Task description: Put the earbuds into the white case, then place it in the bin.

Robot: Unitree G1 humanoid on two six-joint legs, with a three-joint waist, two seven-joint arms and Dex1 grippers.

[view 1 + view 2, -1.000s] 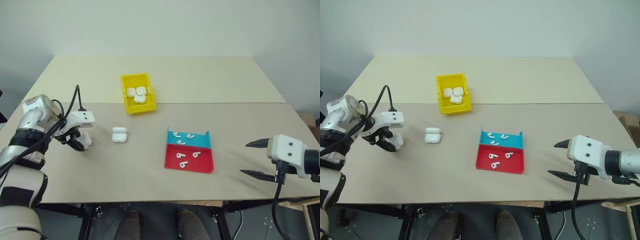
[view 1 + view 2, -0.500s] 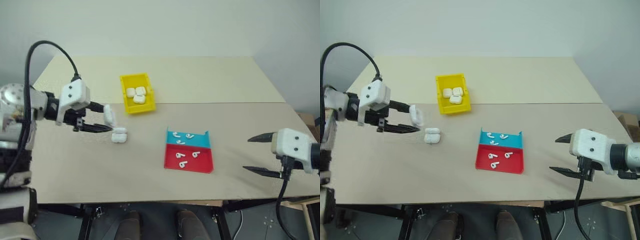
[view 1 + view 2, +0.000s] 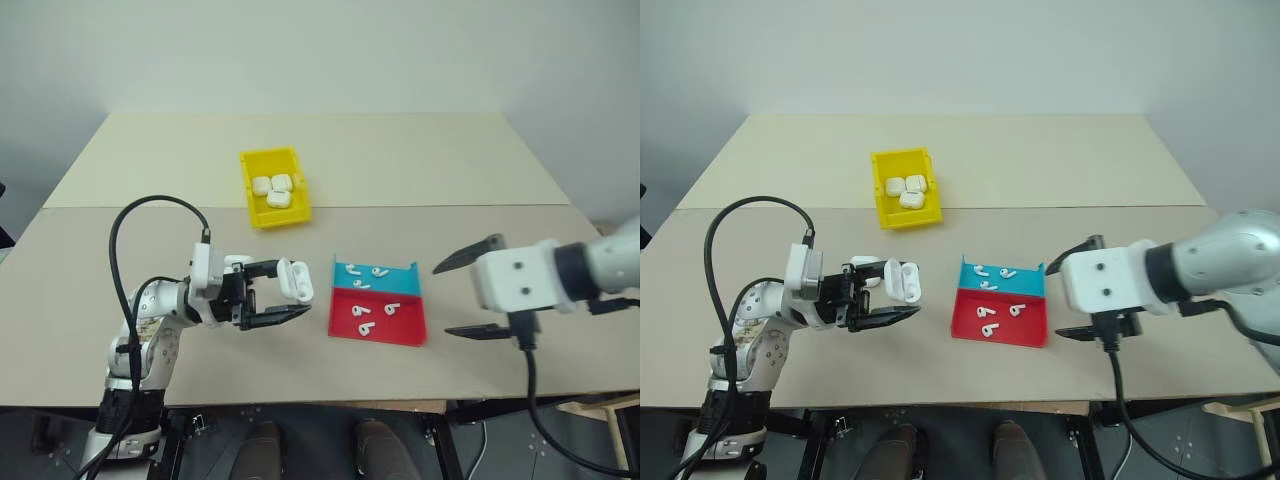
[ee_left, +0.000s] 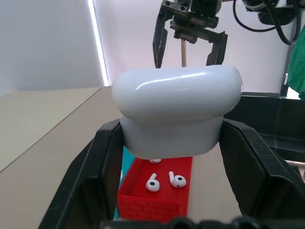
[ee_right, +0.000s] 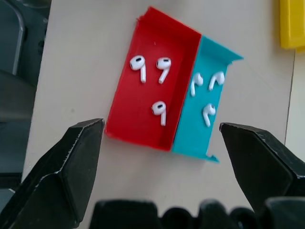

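My left gripper (image 3: 297,290) is shut on a white case (image 3: 296,280), held above the table just left of the tray; in the left wrist view the case (image 4: 176,112) sits between both fingers. A second white case (image 3: 237,262) lies on the table behind that gripper, partly hidden. Several earbuds (image 5: 163,64) lie in the red and teal tray (image 3: 404,337). My right gripper (image 3: 447,300) hangs open above the table just right of the tray, with nothing between its fingers. The yellow bin (image 3: 270,215) stands farther back and holds three white cases.
The tray (image 5: 124,119) has a red half and a teal half, each with three earbuds. The table's front edge runs close below both grippers. A seam crosses the tabletop under the bin.
My left gripper swung right with the case, from the table's left edge to just left of the tray, and turned toward it. My right gripper moved left toward the tray's right side.
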